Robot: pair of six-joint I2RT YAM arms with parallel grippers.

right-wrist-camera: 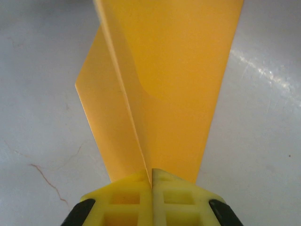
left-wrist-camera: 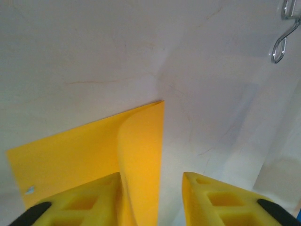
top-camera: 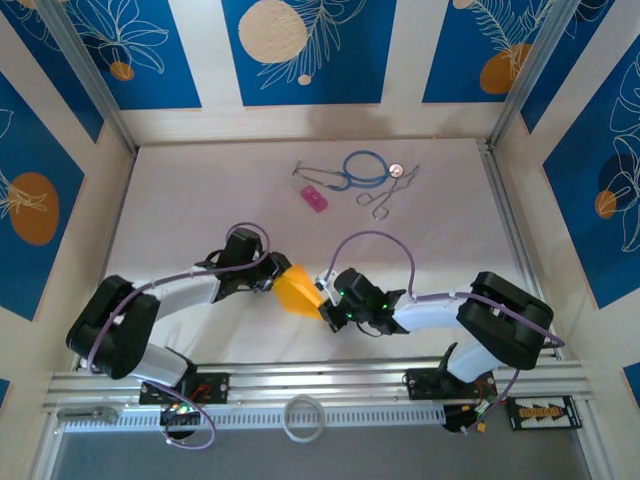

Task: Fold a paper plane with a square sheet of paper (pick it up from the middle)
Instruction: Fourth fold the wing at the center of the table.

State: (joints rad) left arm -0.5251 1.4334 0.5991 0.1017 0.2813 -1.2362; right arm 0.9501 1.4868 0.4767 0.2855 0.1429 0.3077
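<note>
On the white desk (top-camera: 180, 200), the two arms reach inward and meet near the middle of its near half; between them is the square sheet of paper (top-camera: 293, 290), orange-yellow and already creased, so that from above it reads as a short wedge rather than a flat square.

The right hand (top-camera: 322, 303) is at the wedge's right end; in the right wrist view its yellow fingers (right-wrist-camera: 129, 193) are pressed tight together with a crease of the sheet (right-wrist-camera: 178, 84) pinched between them; from that pinch the paper fans out away from the camera in two leaves, one broad and one narrower to the left, with a sharp fold line running between them; the leaves stand up off the desk rather than lying flat.

The left hand (top-camera: 272, 278) is at the wedge's left end; in the left wrist view its two yellow fingers (left-wrist-camera: 84, 202) stand clearly apart, with a wide gap between them, and they clamp nothing; the sheet (left-wrist-camera: 70, 155) lies mostly flat beside and beneath the left-side finger, with one flap curling upward and its straight edge reaching into the gap; whether the flap touches that finger I cannot tell.

Well apart from the paper, toward the far side of the desk, lie a small pink block (top-camera: 315, 198), a blue stethoscope (top-camera: 365, 168) and a metal scissor-like tool (top-camera: 385, 195); a white ring (top-camera: 303, 417) sits on the rail between the arm bases.
</note>
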